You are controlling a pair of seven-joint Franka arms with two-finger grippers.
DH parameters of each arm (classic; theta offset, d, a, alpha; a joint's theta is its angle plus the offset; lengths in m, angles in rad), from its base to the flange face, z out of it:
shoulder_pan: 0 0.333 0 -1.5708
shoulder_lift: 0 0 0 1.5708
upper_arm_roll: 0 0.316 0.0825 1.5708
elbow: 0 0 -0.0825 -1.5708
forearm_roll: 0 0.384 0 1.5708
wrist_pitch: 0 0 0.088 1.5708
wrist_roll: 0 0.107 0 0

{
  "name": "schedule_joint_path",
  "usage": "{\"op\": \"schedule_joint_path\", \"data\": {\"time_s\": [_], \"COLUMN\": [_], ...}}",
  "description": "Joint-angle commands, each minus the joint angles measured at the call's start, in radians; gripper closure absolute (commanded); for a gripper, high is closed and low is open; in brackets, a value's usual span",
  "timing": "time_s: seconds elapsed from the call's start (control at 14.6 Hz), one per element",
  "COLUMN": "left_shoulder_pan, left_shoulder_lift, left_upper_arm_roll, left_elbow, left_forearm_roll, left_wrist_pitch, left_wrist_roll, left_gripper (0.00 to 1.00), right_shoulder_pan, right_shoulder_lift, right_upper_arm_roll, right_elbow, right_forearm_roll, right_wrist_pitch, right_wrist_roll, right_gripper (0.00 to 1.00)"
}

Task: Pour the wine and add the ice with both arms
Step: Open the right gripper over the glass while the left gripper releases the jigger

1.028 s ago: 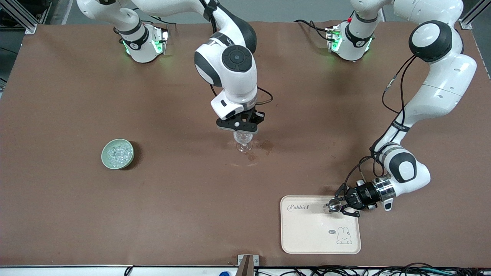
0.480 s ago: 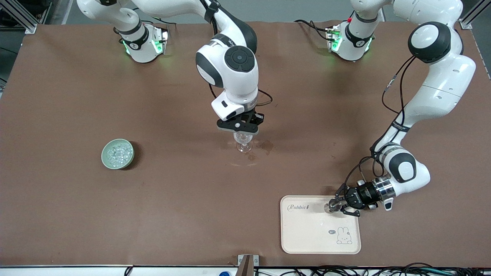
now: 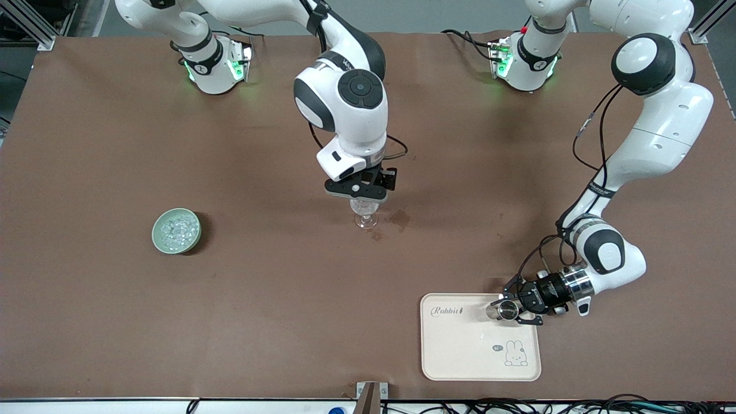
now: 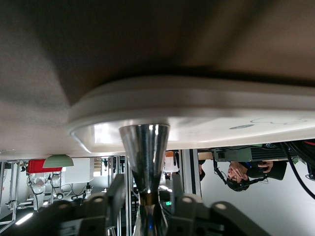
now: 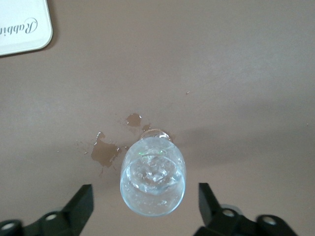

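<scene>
A clear stemmed glass (image 3: 365,217) stands mid-table and holds lumps of ice (image 5: 155,172). My right gripper (image 3: 357,196) hangs straight over it, open, with its fingers wide on either side of the rim (image 5: 143,196). More ice (image 3: 175,230) fills a pale green bowl (image 3: 161,244) toward the right arm's end. My left gripper (image 3: 513,305) is low over a corner of the cream tray (image 3: 460,351). A shiny metal jigger (image 3: 506,311) stands on the tray. In the left wrist view its waist (image 4: 147,191) sits between the fingers (image 4: 117,189), with gaps on both sides.
Dark wet stains (image 3: 399,218) mark the brown table cover beside the glass and show in the right wrist view (image 5: 104,153). The tray's rim fills the left wrist view (image 4: 221,113), and its corner shows in the right wrist view (image 5: 22,29).
The jigger at the left gripper has turned from tilted to upright on the tray, mouth up. The right gripper stays over the glass, barely shifted.
</scene>
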Motion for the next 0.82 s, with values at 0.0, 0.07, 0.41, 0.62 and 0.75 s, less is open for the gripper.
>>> {"op": "schedule_joint_path", "data": {"time_s": [0.0, 0.07, 0.41, 0.62, 0.75], "left_shoulder_pan": [-0.005, -0.003, 0.015, 0.061, 0.077], "left_shoulder_lift": [-0.01, -0.025, -0.206, -0.335, -0.425], "left_upper_arm_roll": [0.01, 0.011, 0.074, 0.08, 0.074], "left_elbow": [0.011, 0.01, -0.119, -0.167, -0.157], "left_forearm_roll": [-0.019, -0.013, 0.103, 0.361, 0.545], "left_wrist_pitch": [-0.003, -0.001, -0.012, -0.131, -0.268], "left_wrist_roll": [0.003, 0.002, -0.001, -0.03, -0.033], "left_gripper": [0.22, 0.13, 0.0, 0.0, 0.0], "right_shoulder_pan": [-0.037, -0.074, -0.321, -0.454, -0.534], "right_shoulder_lift": [-0.072, -0.099, -0.253, -0.388, -0.461], "right_upper_arm_roll": [-0.024, -0.027, -0.025, -0.025, -0.025], "right_elbow": [0.003, 0.001, -0.074, -0.229, -0.318], "right_forearm_roll": [-0.014, -0.013, -0.01, -0.005, -0.005], "right_wrist_pitch": [-0.079, -0.091, -0.176, -0.171, -0.174], "right_wrist_roll": [0.0, -0.029, -0.317, -0.523, -0.603], "right_gripper": [0.01, 0.01, 0.01, 0.02, 0.02]}}
